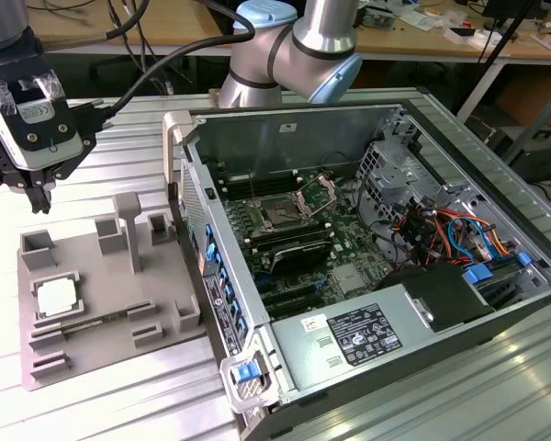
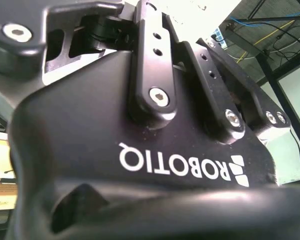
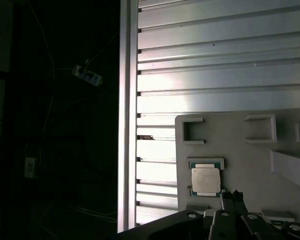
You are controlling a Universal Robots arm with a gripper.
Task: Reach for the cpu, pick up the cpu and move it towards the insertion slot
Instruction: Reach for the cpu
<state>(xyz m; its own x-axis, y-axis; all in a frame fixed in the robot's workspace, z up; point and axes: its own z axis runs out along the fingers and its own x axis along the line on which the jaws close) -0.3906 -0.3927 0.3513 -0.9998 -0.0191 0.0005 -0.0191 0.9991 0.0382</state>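
My jaws (image 1: 39,200) are closed on nothing and hang above the grey plate (image 1: 101,276), near its edge at the exterior view's left. The cpu (image 1: 55,296) lies flat in a frame by that same edge. The insertion slot (image 1: 282,217) sits well apart, inside the open computer case (image 1: 285,138).

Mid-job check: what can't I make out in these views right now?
The insertion slot: contacts too small in the exterior view.
The cpu: corner marking too small in the first wrist view.
The grey fixture: cut off by the first wrist view's edge.
The gripper body hides whatever lies beyond it in the second wrist view.
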